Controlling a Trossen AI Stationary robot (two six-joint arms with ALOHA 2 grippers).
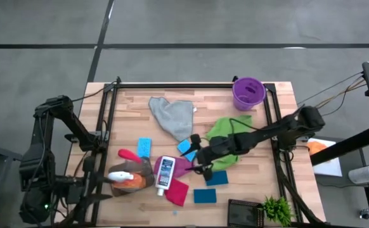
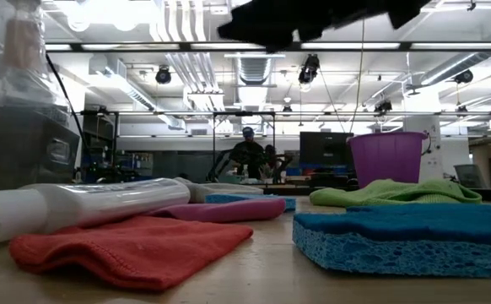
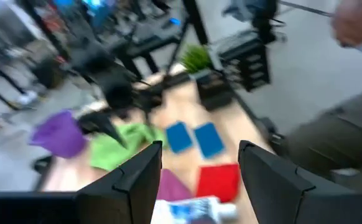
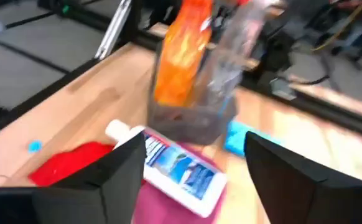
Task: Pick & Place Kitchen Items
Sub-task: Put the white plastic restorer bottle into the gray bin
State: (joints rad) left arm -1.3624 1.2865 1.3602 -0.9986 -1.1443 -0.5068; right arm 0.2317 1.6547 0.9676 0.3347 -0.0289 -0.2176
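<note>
The small white bottle (image 1: 165,173) lies flat on the magenta cloth (image 1: 179,166), beside the orange spray bottle (image 1: 129,182). The right gripper (image 1: 200,166) hovers just beside it, fingers spread and empty. The left gripper (image 3: 199,171) is also open, holding nothing.

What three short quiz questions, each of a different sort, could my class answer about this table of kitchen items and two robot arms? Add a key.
1. True or false: the purple bucket stands on the table's far side, away from the green plant.
2. Multiple choice: the white bottle lies partly on which cloth? A grey, B magenta, C green.
3. Fill the gap: in the right wrist view, the orange spray bottle and the clear spray bottle stand together in a dark ____.

Key: 1 true. 2 B, the magenta cloth. 3 holder.
</note>
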